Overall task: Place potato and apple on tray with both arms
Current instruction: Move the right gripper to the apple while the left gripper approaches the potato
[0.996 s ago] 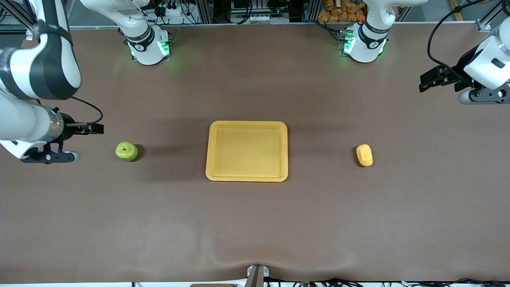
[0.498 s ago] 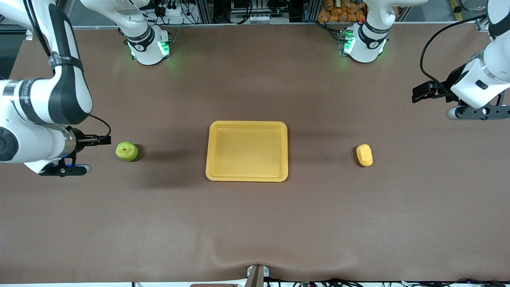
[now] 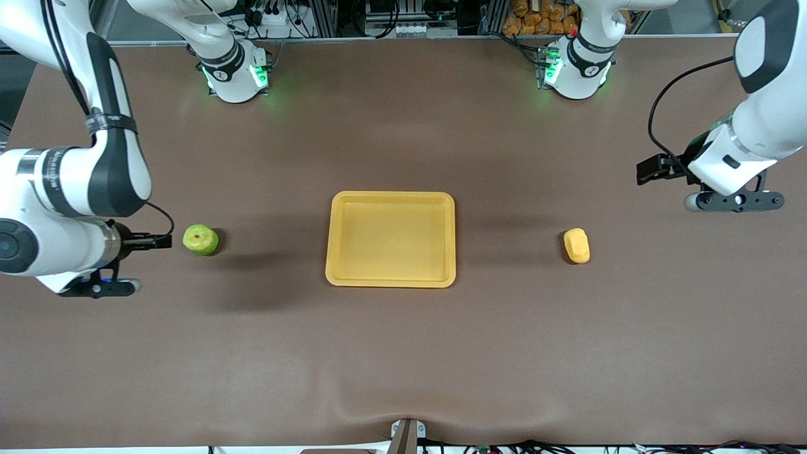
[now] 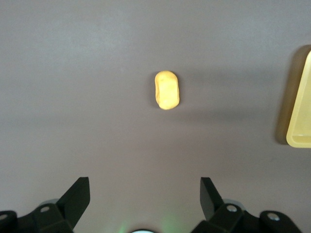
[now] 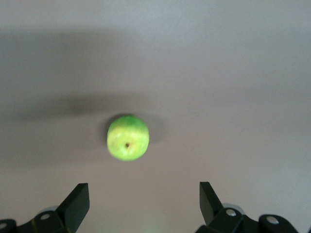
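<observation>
We see tray (image 3: pixel 390 239) mid-table, bare. Apple (image 3: pixel 200 239) on table toward right arm's end, potato (image 3: pixel 577 245) toward left arm's end. Right gripper (image 5: pixel 144 204) up over table beside apple, fingers spread wide, holding nothing. Left gripper (image 4: pixel 145 198) likewise near potato.

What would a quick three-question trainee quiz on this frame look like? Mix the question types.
1. True or false: the tray already holds the apple.
2. Which item lies toward the left arm's end of the table? A) potato B) apple C) tray
3. Fill in: the right claw and the left claw are both ____.

Key
1. False; the apple sits on the table beside the tray, toward the right arm's end.
2. A
3. open, neither holding anything.
</observation>
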